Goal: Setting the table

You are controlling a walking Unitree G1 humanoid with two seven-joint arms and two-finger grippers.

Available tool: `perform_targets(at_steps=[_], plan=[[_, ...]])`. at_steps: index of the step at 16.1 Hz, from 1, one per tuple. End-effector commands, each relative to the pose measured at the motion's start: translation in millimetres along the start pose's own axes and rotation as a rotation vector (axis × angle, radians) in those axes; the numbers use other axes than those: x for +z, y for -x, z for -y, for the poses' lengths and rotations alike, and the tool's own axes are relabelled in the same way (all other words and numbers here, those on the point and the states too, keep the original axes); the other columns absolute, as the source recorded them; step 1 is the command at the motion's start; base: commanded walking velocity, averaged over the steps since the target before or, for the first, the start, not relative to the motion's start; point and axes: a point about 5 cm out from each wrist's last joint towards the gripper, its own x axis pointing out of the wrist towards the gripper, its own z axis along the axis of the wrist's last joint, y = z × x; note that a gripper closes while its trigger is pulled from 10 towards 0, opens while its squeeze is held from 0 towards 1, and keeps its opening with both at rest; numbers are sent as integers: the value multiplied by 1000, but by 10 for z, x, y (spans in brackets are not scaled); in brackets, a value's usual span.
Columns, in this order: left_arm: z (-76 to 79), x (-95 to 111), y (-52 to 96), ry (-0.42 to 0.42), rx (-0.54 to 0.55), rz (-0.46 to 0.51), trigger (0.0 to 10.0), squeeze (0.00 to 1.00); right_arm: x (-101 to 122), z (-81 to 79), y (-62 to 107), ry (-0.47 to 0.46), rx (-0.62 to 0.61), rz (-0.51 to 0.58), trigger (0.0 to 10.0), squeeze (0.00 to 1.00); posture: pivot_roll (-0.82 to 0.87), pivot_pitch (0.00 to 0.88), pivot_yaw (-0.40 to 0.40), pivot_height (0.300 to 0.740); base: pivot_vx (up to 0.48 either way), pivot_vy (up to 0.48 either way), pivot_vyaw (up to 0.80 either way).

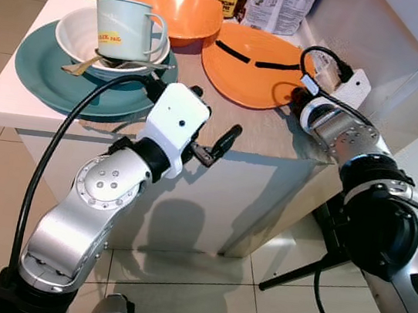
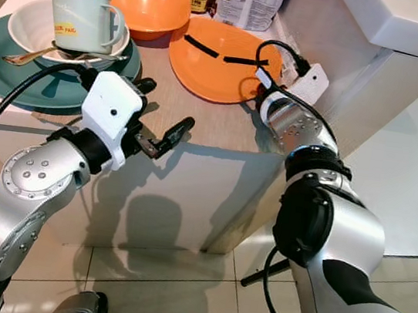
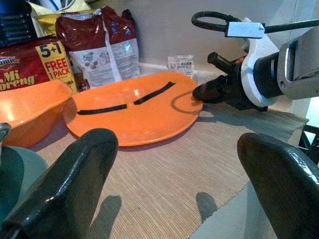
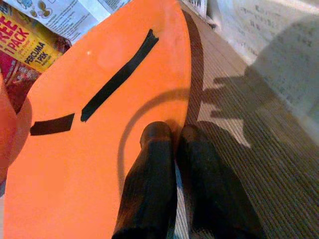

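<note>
Right pincer (image 4: 172,144) pinching orange plate (image 1: 253,65) rim, readying relocation; left pincer (image 1: 214,146) hovering wide open, empty, beside bench (image 1: 274,138).

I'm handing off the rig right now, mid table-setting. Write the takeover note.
Right pincer: shut at the near rim of the orange plate, whether clamped on it is unclear.
Left pincer: open, holding nothing, at the table's front edge.
Orange bowl behind the plate. Mug and spoon sit in the white bowl on the teal plate.
Done: nothing laid out yet.
Left: unstack and place everything.
</note>
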Motion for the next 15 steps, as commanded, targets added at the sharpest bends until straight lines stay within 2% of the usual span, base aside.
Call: perform_targets(at_steps=[1, 4, 6, 9, 15], plan=[[36, 29, -30, -2, -18, 19, 10000, 0, 54, 101, 32, -6, -8, -14, 0, 0, 128, 128, -134, 740, 0, 0, 0], [40, 33, -39, 0, -20, 22, 10000, 0, 147, 131, 91, -5, 12, -27, 0, 0, 122, 128, -130, 740, 0, 0, 0], [53, 32, -41, 3, -24, 23, 10000, 0, 182, 195, 198, 21, 29, -38, 0, 0, 117, 127, -129, 740, 0, 0, 0], [61, 25, -42, 5, -26, 23, 10000, 0, 58, 320, 470, 49, 28, -82, 0, 0, 111, 126, -126, 740, 0, 0, 0], [78, 24, -53, 7, -35, 29, 10000, 0, -42, 451, 876, 19, -34, -75, 0, 0, 102, 114, -120, 740, 0, 0, 0]])
